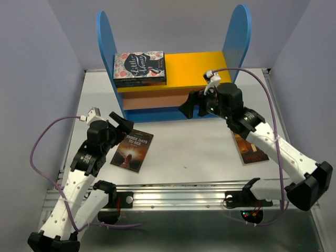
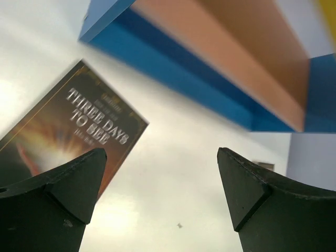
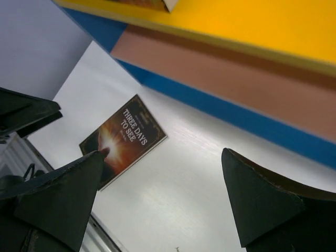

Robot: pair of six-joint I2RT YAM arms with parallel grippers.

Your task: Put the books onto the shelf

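Observation:
The shelf (image 1: 173, 79) stands at the back of the table, with blue side panels and a yellow top board. A pale floral book (image 1: 139, 68) lies on that top board, on its left half, over at least one more. A dark orange book, "Three Days to See" (image 1: 132, 149), lies flat on the table; it also shows as the book (image 2: 68, 126) and the book (image 3: 126, 136). Another brown book (image 1: 251, 148) lies partly under my right arm. My left gripper (image 1: 122, 122) (image 2: 161, 152) hangs open just above and left of the dark orange book, holding nothing. My right gripper (image 1: 193, 107) (image 3: 163, 153) is open and empty in front of the shelf (image 3: 236, 79).
A metal rail (image 1: 184, 191) runs along the near edge of the table between the arm bases. Pale walls close in on the left and right. Purple cables loop from both wrists. The shelf's brownish middle board (image 2: 226, 58) and blue bottom board are near the left gripper.

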